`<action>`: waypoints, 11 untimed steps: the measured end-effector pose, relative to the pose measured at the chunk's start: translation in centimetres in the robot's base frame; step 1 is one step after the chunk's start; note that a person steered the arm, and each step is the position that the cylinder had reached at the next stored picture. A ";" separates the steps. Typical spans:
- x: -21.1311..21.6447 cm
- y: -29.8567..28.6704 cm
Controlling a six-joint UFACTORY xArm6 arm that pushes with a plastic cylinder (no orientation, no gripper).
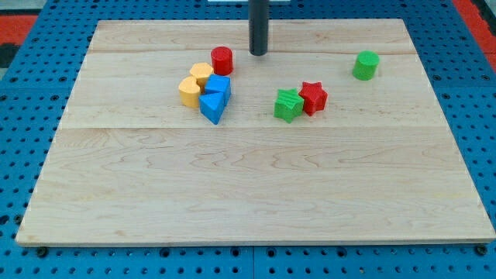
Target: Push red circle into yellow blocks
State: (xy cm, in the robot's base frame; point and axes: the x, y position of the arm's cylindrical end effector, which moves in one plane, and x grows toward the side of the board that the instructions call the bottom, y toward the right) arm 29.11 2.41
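Your red circle [222,60] sits touching the yellow blocks [195,83]. My tip [258,53], holding nothing, stands just right of it; push further and you may scatter the blue blocks [215,98].

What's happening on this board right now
My tip is near the red circle and the two yellow blocks. The tip stands just to the view's right of the circle, not touching it. The circle already sits against the upper yellow block, beside the blue blocks.
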 end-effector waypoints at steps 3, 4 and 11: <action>-2.1 -6.9; -3.5 -4.0; -1.4 -13.5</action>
